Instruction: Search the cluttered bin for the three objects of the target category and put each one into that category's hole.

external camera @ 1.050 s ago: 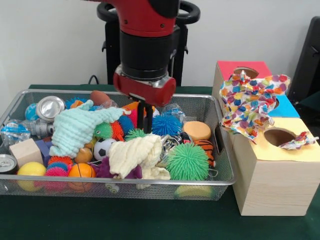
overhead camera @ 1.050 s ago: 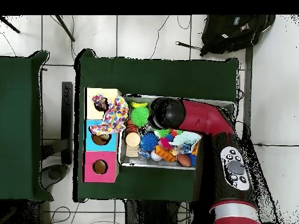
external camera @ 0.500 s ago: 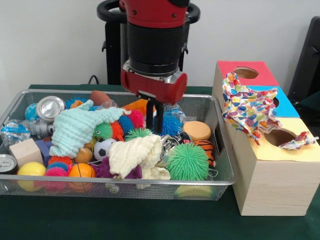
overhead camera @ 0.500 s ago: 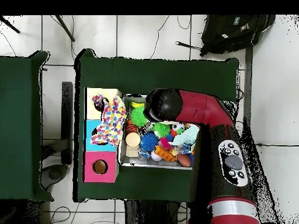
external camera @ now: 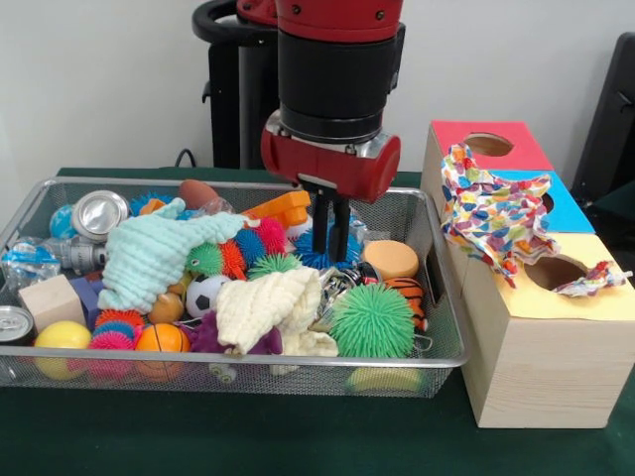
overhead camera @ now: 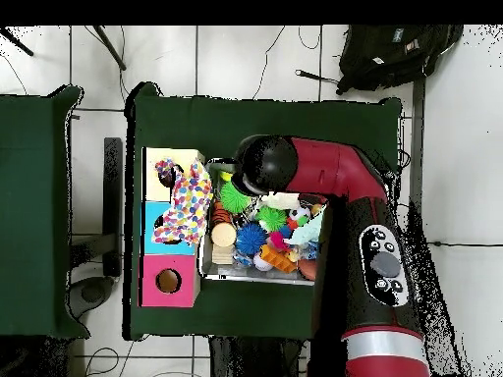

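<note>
My gripper (external camera: 329,256) hangs above the wire bin (external camera: 442,342), right of centre, its tips in front of a blue spiky ball (external camera: 354,248). Its two black fingers (external camera: 319,223) stand close together with nothing visible between them. A cream cloth (external camera: 268,307) lies just left of and below the tips, and a mint cloth (external camera: 159,253) lies further left. A multicoloured cloth (external camera: 496,213) is draped over the wooden box (external camera: 536,367), covering the blue section's hole. The red hole (external camera: 488,145) and yellow hole (external camera: 554,272) show. In the overhead view the arm's wrist (overhead camera: 267,164) hides the gripper.
A green spiky ball (external camera: 372,319), an orange foam disc (external camera: 390,259), a soccer ball (external camera: 206,294), cans (external camera: 99,213), a wooden block (external camera: 50,299) and several small balls crowd the bin. The box stands against the bin's right wall. A black bag (overhead camera: 393,49) lies on the floor.
The arm has moved rightward across the bin at about the same height. The multicoloured cloth, bunched up a second ago, has settled flat over the box.
</note>
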You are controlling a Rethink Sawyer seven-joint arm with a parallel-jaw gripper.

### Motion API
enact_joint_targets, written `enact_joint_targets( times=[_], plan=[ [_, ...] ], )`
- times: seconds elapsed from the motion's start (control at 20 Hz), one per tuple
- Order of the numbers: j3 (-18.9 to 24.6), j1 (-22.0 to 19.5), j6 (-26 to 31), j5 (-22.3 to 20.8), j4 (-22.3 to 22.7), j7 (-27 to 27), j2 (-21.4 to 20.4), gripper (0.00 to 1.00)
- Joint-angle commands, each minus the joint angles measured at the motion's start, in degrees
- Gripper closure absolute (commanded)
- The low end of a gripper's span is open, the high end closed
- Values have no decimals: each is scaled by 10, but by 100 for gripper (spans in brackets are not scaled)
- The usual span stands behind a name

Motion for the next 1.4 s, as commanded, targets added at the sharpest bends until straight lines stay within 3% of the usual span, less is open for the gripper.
enact_joint_targets(
  times=[0.05,0.45,1.4],
  plan=[
    [43,11,99,-30,-62,-86,21,100],
    [47,2,155,-3,-27,-81,-34,100],
    [60,2,165,-22,-52,-100,-11,100]
  ],
)
